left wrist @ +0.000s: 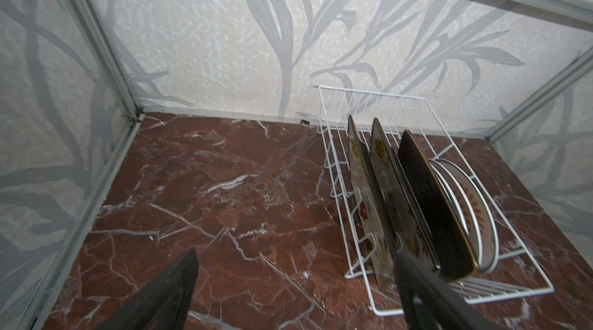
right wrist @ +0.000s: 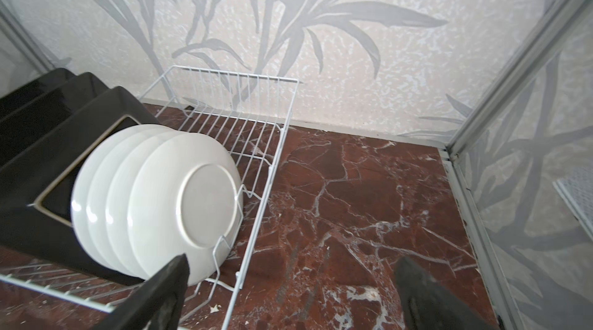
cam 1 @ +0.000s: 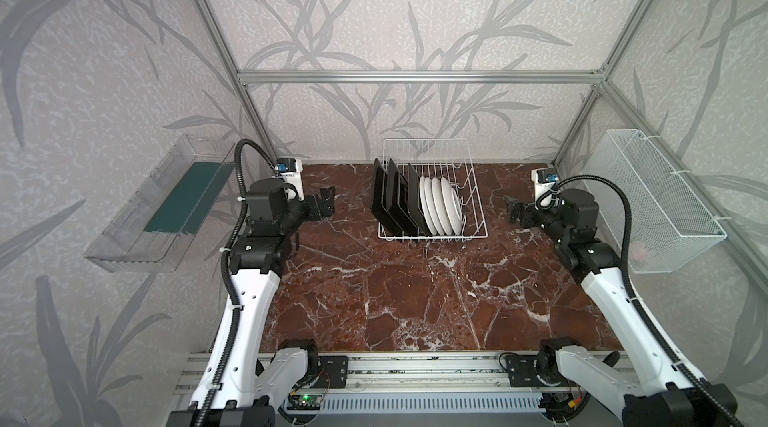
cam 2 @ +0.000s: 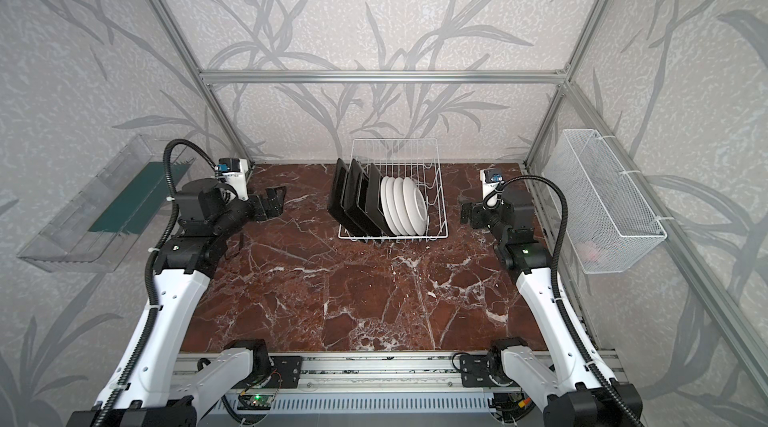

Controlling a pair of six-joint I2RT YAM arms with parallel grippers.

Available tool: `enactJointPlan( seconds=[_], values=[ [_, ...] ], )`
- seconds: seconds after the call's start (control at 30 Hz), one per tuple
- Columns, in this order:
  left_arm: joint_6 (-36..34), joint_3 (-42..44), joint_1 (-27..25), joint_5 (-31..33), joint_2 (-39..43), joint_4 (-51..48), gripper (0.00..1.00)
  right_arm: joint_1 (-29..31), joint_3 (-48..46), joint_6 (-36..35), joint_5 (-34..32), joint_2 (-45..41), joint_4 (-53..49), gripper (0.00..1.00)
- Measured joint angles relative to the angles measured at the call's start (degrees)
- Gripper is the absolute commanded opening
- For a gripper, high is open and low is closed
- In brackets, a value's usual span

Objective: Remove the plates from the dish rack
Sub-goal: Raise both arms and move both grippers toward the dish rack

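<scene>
The white wire dish rack (cam 1: pixel 469 235) (cam 2: pixel 436 180) stands at the back middle of the marble table. Several square black plates (cam 1: pixel 395 200) (cam 2: pixel 355 196) stand on edge in its left half. Several round white plates (cam 1: pixel 442 207) (cam 2: pixel 405 204) lean beside them on the right. My left gripper (cam 1: pixel 326 202) (left wrist: pixel 296 253) hovers open to the left of the rack, holding nothing. My right gripper (cam 1: pixel 512 211) (right wrist: pixel 293 257) is open to the right of the rack, also holding nothing. The left wrist view shows flowered cream faces on the black plates (left wrist: pixel 362 203). In the right wrist view the white plates (right wrist: pixel 179 203) show their backs.
A clear plastic tray (cam 1: pixel 158 204) hangs on the left wall. A white mesh basket (cam 1: pixel 660 200) hangs on the right wall. Aluminium frame posts stand at the back corners. The red marble tabletop (cam 1: pixel 415 300) stretches in front of the rack.
</scene>
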State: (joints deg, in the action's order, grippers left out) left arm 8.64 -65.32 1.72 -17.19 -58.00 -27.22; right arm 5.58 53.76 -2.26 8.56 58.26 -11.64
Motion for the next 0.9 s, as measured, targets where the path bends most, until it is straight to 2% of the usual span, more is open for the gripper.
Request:
enactJointPlan(
  seconds=[0.23,0.43,0.53,0.63,0.9],
  values=[
    [1.60,-6.88,-3.23,-3.76,-4.96,-10.29,0.93,0.04,8.52,-1.29,11.17,4.22,-9.99,0.99],
    [3.15,-12.55,-7.28,-4.42,-9.79,-15.02,0.88,0.50,9.14,-1.05,18.12,4.46,-11.96,0.99],
    [3.63,-15.56,-9.51,-5.05,-13.42,-16.76,0.86,0.94,9.16,-0.92,20.09,4.55,-12.17,0.99],
    [4.24,-17.40,-11.37,-5.40,-16.74,-17.92,0.79,1.49,9.14,-0.87,21.16,4.70,-12.22,0.99],
    [6.71,-18.21,-13.86,-4.79,-22.95,-18.84,0.77,2.40,6.86,-0.83,21.49,4.72,-11.78,0.99]
  ],
)
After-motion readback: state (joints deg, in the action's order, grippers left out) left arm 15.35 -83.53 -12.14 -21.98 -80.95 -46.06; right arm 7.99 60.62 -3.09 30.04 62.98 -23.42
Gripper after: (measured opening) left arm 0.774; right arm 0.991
